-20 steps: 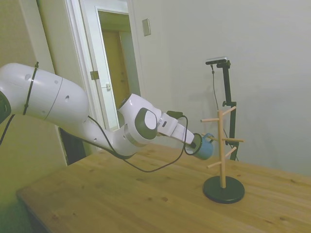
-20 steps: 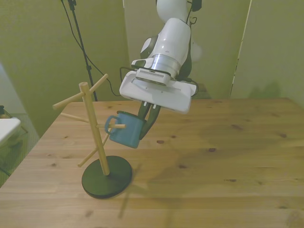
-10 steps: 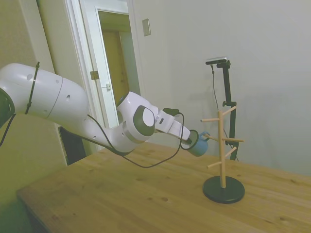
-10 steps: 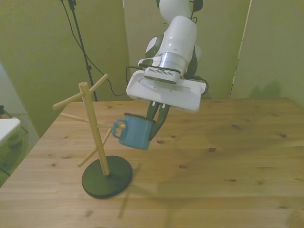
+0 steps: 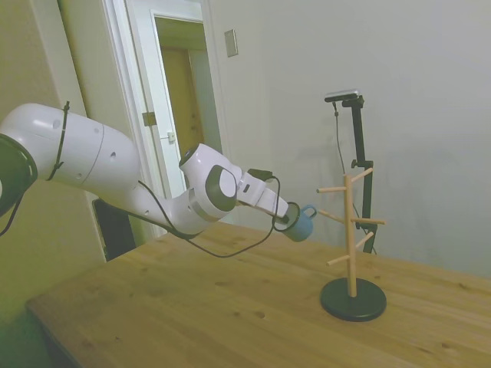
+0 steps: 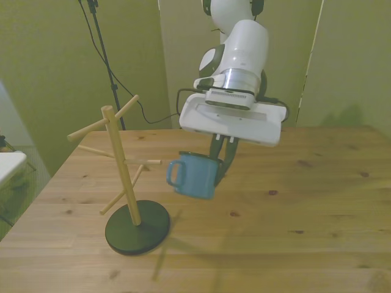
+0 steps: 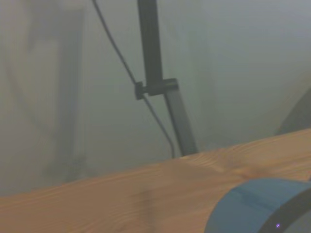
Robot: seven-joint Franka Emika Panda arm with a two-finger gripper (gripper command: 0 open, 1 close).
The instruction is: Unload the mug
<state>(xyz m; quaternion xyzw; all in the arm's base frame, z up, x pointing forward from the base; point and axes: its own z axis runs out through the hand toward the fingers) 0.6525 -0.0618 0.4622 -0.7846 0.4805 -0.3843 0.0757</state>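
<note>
The light blue mug hangs in the air, tilted, with my gripper shut on its rim on the side away from the handle. Its loop handle points toward the wooden peg stand and is clear of every peg, a short gap from the nearest peg tip. In the side view the mug is left of the stand, held by the gripper well above the table. The wrist view shows a blurred curve of the mug's blue wall.
The peg stand has a round dark base on the wooden table toward the front view's left. A doorway and wall lie behind the arm in the side view.
The mug's handle has slid off the peg. My gripper has carried the mug away from the stand, toward the front view's right, and slightly up.
</note>
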